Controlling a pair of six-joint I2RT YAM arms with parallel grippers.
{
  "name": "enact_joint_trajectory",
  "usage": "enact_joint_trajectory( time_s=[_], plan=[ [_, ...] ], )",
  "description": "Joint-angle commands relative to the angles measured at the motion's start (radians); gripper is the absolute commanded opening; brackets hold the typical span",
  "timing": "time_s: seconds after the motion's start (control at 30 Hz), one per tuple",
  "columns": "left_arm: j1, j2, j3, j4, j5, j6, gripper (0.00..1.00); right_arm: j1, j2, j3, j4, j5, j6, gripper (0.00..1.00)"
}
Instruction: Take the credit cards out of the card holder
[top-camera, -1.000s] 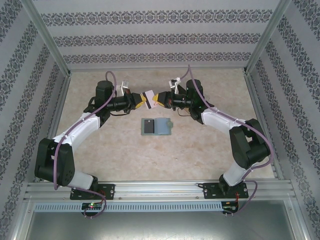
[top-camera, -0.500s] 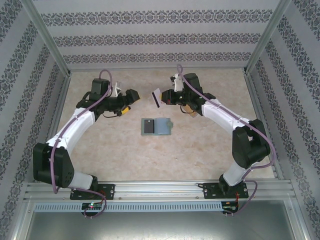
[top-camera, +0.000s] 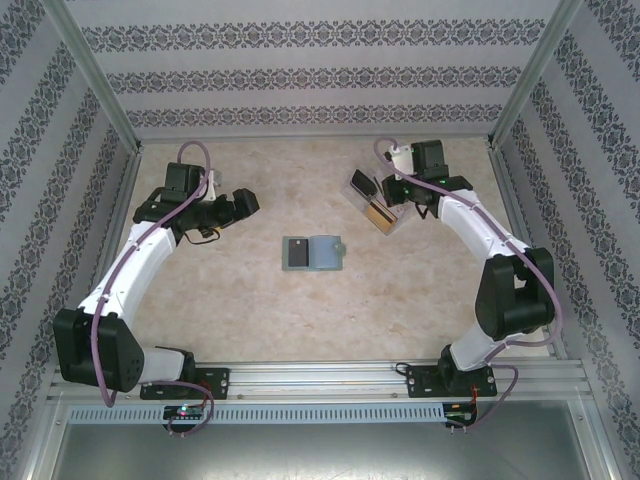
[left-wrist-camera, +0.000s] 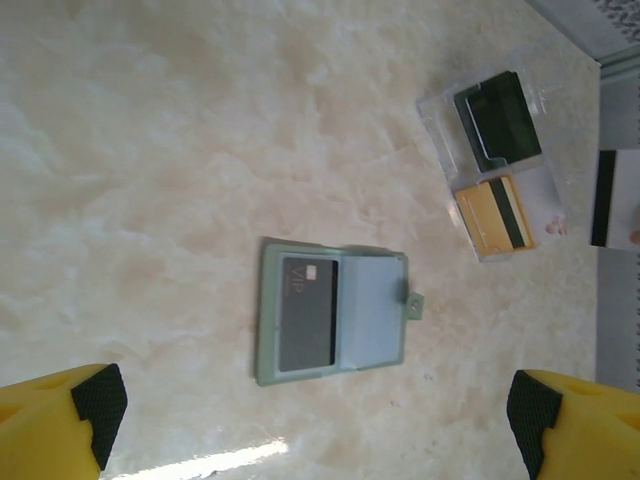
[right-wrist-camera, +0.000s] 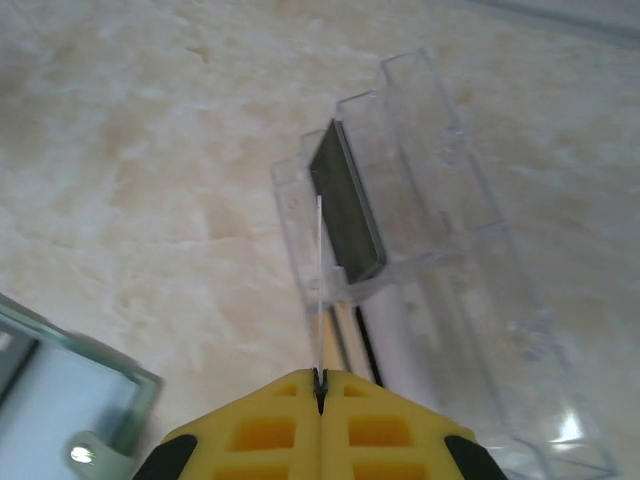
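Once the arms had drawn apart from above it, the card holder (top-camera: 313, 253) lay open mid-table, a grey card (left-wrist-camera: 307, 313) lettered "VIP" left in one panel. Beyond, the left gripper (top-camera: 243, 200) gaped empty; the right gripper (right-wrist-camera: 320, 383), jaws closed on a pale card (right-wrist-camera: 319, 270) held edge-on, had carried it over the clear box (right-wrist-camera: 440, 250), so seemingly one card remained
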Motion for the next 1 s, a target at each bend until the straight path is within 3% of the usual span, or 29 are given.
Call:
enact_joint_trajectory(
  time_s=[0.0,0.17,0.47,0.97],
  plan=[
    [0.019,-0.018,0.02,-0.034,-0.057,0.044,1.0,-0.004,-0.022,-0.035,-0.015,-0.023,-0.175,0.0],
    [0.036,0.008,0.044,-0.041,-0.058,0.049,1.0,-0.014,0.03,-0.008,-0.02,-0.06,-0.224,0.0],
    [0.053,0.023,0.039,-0.045,-0.067,0.067,1.0,-0.021,0.124,0.021,-0.045,0.016,-0.326,0.0],
    [0.07,0.064,0.04,-0.03,-0.017,0.056,1.0,-0.038,0.144,0.054,-0.033,0.034,-0.312,0.0]
  ],
)
